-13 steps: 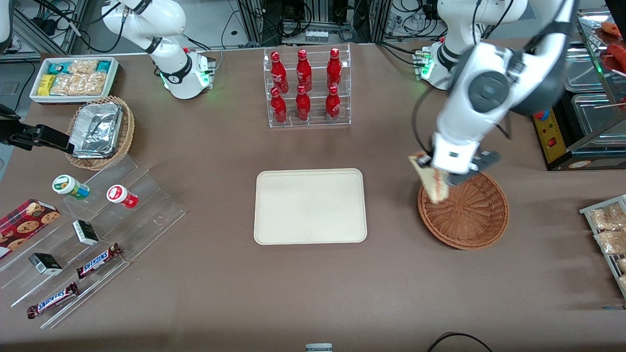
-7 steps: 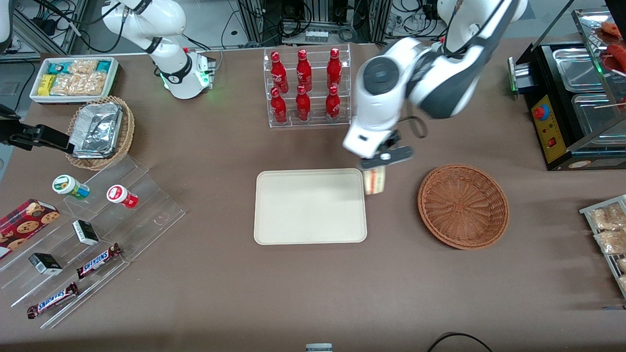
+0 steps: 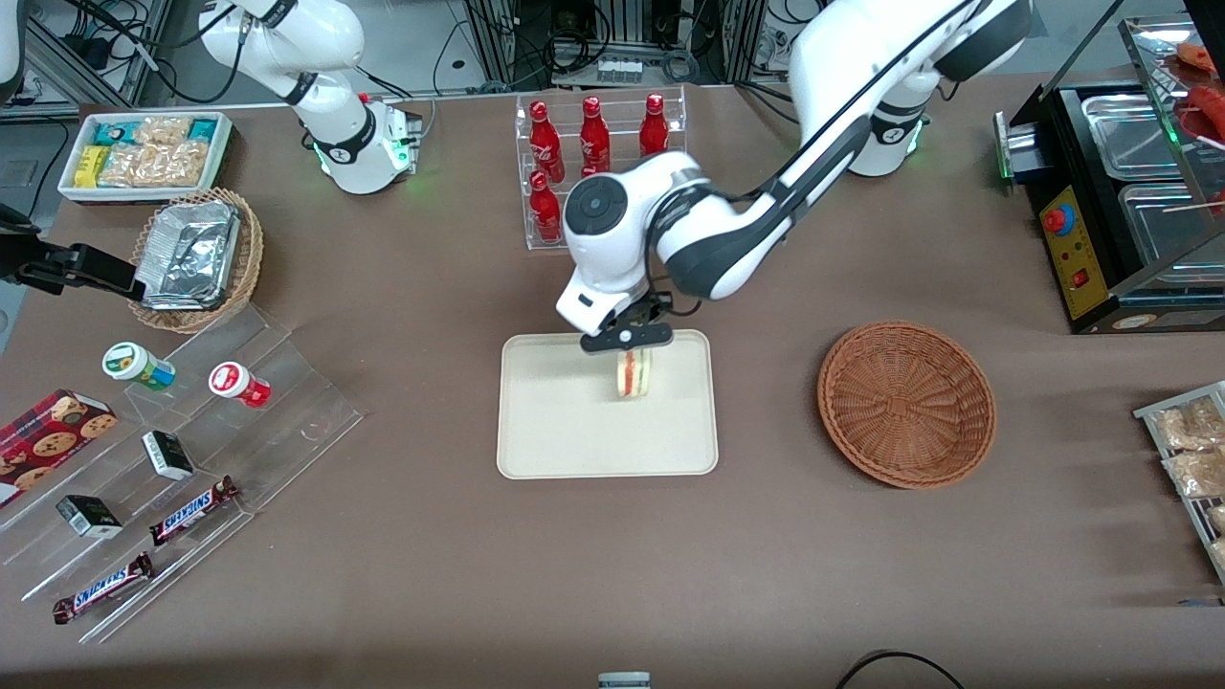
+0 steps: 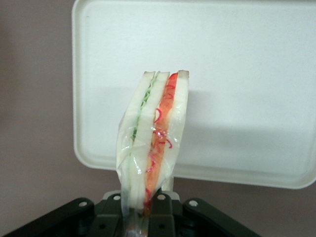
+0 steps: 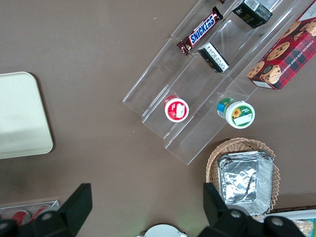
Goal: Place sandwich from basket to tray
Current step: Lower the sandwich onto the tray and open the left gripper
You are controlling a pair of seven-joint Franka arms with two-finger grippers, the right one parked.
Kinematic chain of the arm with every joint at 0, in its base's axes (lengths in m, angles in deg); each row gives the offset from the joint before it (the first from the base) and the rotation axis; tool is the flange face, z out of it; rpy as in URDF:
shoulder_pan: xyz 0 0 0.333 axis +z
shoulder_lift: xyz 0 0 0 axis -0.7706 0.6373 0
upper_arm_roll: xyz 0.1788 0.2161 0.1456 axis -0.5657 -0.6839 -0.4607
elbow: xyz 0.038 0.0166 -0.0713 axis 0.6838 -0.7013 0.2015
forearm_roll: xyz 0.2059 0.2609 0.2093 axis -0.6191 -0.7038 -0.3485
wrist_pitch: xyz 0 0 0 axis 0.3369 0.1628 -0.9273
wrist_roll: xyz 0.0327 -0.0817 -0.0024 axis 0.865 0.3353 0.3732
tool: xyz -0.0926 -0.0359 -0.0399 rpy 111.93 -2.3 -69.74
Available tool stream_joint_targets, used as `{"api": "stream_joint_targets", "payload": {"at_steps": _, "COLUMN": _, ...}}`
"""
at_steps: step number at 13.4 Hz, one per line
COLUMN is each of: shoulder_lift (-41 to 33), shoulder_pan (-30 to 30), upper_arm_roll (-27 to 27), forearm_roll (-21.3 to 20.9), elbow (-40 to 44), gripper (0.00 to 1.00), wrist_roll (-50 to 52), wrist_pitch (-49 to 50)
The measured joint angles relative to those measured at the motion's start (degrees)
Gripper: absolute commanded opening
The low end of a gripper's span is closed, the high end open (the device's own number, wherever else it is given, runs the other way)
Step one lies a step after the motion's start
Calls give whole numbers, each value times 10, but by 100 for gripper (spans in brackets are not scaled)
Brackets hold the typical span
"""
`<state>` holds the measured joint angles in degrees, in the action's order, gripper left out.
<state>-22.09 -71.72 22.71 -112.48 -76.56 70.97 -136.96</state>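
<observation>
One sandwich [image 3: 633, 373] pinched on its bread faces in the gripper [image 3: 629, 342] | hangs above the tray [image 3: 555, 421], toward its 1 o'clock corner | held on edge, long axis running away from the fingers [image 4: 157, 207], red and green filling edge facing the front camera | basket [image 3: 906, 404] at the tray's 3 o'clock, apart

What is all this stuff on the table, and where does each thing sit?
sandwich: one, white with red and green filling, held above the tray
tray: one, cream, mid-table
basket: one, reddish-brown, beside the tray toward the working arm's end
cola bottles: red, in a clear rack, farther from the front camera than the tray
foil packet: one, silver, in a tan basket toward the parked arm's end
Snickers bars: two, brown, on clear steps
gripper: one, black, above the tray, jaws shut on the sandwich
</observation>
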Motion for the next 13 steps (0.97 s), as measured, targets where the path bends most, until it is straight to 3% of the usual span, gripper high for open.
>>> {"api": "stream_joint_targets", "payload": {"at_steps": 5, "shoulder_lift": 59, "shoulder_pan": -36, "upper_arm_roll": -19, "forearm_roll": -50, "elbow": 24, "gripper": 0, "wrist_roll": 63, "wrist_pitch": -50}}
{"api": "stream_joint_targets", "payload": {"at_steps": 11, "shoulder_lift": 91, "shoulder_pan": -71, "upper_arm_roll": -44, "forearm_roll": -60, "elbow": 55, "gripper": 0, "wrist_roll": 105, "wrist_pitch": -50}}
{"api": "stream_joint_targets", "payload": {"at_steps": 13, "shoulder_lift": 98, "shoulder_pan": -71, "upper_arm_roll": -45, "forearm_roll": -83, "elbow": 62, "gripper": 0, "wrist_roll": 104, "wrist_pitch": -53}}
